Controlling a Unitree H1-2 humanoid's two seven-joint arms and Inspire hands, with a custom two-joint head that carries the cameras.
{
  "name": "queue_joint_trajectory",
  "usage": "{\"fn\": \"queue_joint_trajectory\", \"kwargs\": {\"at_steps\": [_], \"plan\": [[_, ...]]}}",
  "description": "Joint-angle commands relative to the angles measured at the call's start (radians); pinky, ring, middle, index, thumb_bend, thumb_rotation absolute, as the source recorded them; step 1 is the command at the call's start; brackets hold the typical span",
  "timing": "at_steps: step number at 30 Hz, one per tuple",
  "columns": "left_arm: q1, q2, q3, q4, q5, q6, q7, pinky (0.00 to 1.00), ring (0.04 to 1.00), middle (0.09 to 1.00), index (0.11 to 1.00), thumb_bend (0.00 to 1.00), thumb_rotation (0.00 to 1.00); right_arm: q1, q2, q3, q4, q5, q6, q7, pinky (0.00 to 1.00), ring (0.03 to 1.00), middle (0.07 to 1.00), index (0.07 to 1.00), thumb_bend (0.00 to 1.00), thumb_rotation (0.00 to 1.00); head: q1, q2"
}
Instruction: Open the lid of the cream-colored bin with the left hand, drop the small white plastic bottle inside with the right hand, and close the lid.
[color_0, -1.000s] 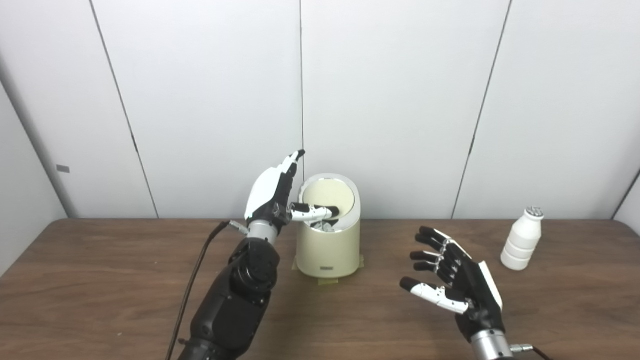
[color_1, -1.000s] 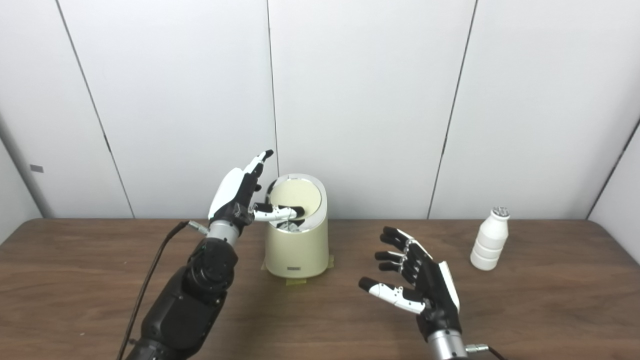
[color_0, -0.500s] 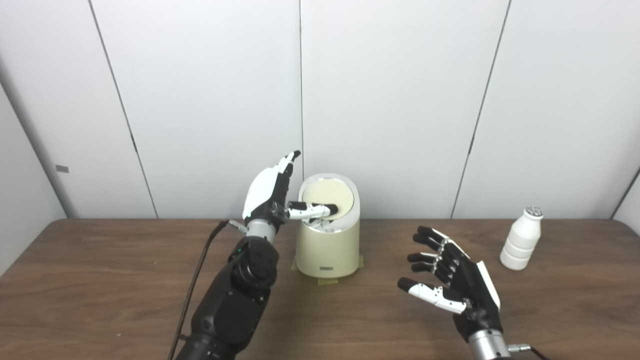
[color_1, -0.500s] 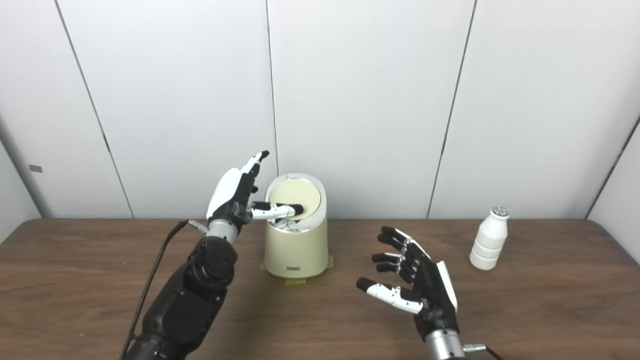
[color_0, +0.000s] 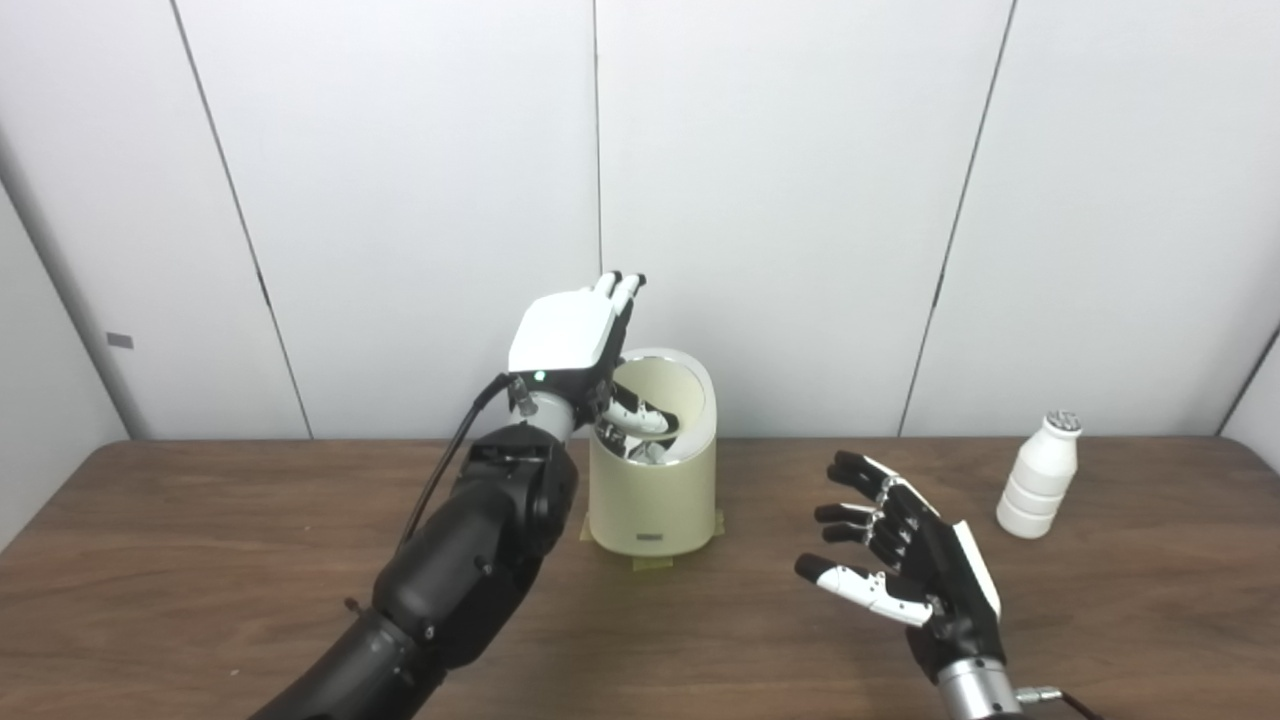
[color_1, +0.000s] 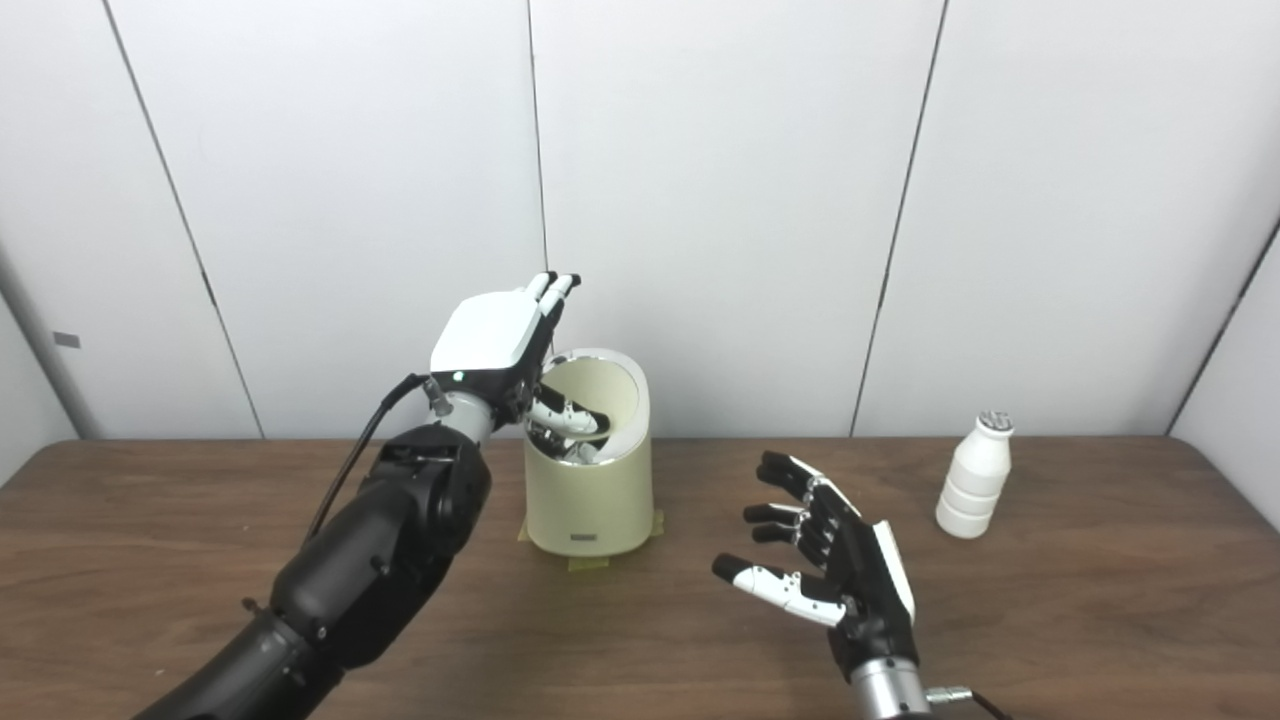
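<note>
The cream-colored bin (color_0: 650, 490) stands at the middle back of the table. Its round swing lid is tipped inward, so the inner wall shows. My left hand (color_0: 570, 335) is above the bin's left rim, back toward the camera, fingers straight up. Its thumb (color_0: 640, 415) reaches down into the opening against the lid. It grips nothing. My right hand (color_0: 915, 565) hovers open and empty, palm turned left, right of the bin. The small white plastic bottle (color_0: 1038, 478) stands upright at the far right, well apart from the right hand.
The brown wooden table (color_0: 200, 560) ends at a white panelled wall just behind the bin. Tape tabs (color_0: 655, 562) hold the bin's base down. A black cable (color_0: 445, 460) runs along my left forearm.
My left hand has risen and turned its back toward the camera, and its thumb has pushed the lid deeper, opening the bin wider. The right hand and bottle stay put.
</note>
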Motion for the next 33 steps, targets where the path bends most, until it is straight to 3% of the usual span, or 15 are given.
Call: {"fn": "queue_joint_trajectory", "kwargs": {"at_steps": [1,3,5,9,12,15,18,23,29,33], "plan": [[-0.025,0.03,-0.011,-0.017,0.047,0.018,-0.038,0.77,0.935,1.0,1.0,0.94,0.0,-0.033,0.004,0.001,-0.035,0.003,-0.035,-0.003,0.61,0.642,0.794,0.775,0.83,0.14,-0.001,-0.001],[-0.019,0.029,-0.002,-0.028,0.048,0.012,-0.045,0.76,0.934,1.0,1.0,0.94,0.0,-0.034,0.005,-0.001,-0.031,0.008,-0.04,-0.003,0.61,0.642,0.792,0.773,0.84,0.15,-0.001,-0.002],[-0.003,0.013,0.039,-0.045,0.008,-0.008,-0.01,0.75,0.921,0.992,1.0,0.93,0.03,-0.033,0.008,-0.002,-0.035,0.012,-0.036,-0.003,0.6,0.641,0.79,0.77,0.84,0.14,0.0,-0.002],[0.055,-0.06,0.212,-0.105,-0.18,-0.11,0.112,0.68,0.87,0.937,0.96,0.81,0.15,-0.033,0.006,0.0,-0.036,0.008,-0.036,-0.001,0.61,0.643,0.797,0.776,0.83,0.15,-0.001,-0.001],[0.099,-0.113,0.324,-0.15,-0.331,-0.246,0.195,0.69,0.846,0.886,0.912,0.76,0.17,-0.036,0.001,-0.003,-0.03,-0.001,-0.043,-0.006,0.61,0.638,0.794,0.778,0.84,0.17,0.003,-0.002],[0.152,-0.156,0.418,-0.209,-0.493,-0.341,0.213,0.63,0.804,0.846,0.869,0.71,0.19,-0.039,-0.001,-0.01,-0.016,0.014,-0.053,-0.002,0.62,0.63,0.785,0.776,0.84,0.16,0.004,-0.001],[0.216,-0.174,0.47,-0.301,-0.59,-0.309,0.172,0.59,0.773,0.818,0.845,0.7,0.23,-0.039,-0.003,-0.013,-0.016,0.021,-0.053,0.001,0.65,0.628,0.783,0.773,0.85,0.16,0.004,-0.001],[0.371,-0.156,0.497,-0.427,-0.655,-0.263,0.128,0.56,0.718,0.793,0.829,0.67,0.22,-0.042,-0.016,-0.02,0.0,0.021,-0.074,-0.001,0.65,0.634,0.793,0.768,0.84,0.17,0.006,0.002],[0.505,-0.141,0.527,-0.453,-0.72,-0.285,0.12,0.59,0.705,0.759,0.794,0.72,0.23,-0.041,-0.016,-0.019,-0.011,0.025,-0.059,-0.001,0.63,0.632,0.786,0.771,0.84,0.16,0.004,0.001],[0.588,-0.128,0.532,-0.456,-0.733,-0.299,0.117,0.61,0.695,0.752,0.784,0.67,0.22,-0.034,-0.014,-0.013,-0.023,0.021,-0.049,0.001,0.65,0.624,0.78,0.77,0.83,0.15,-0.001,-0.002]]}}
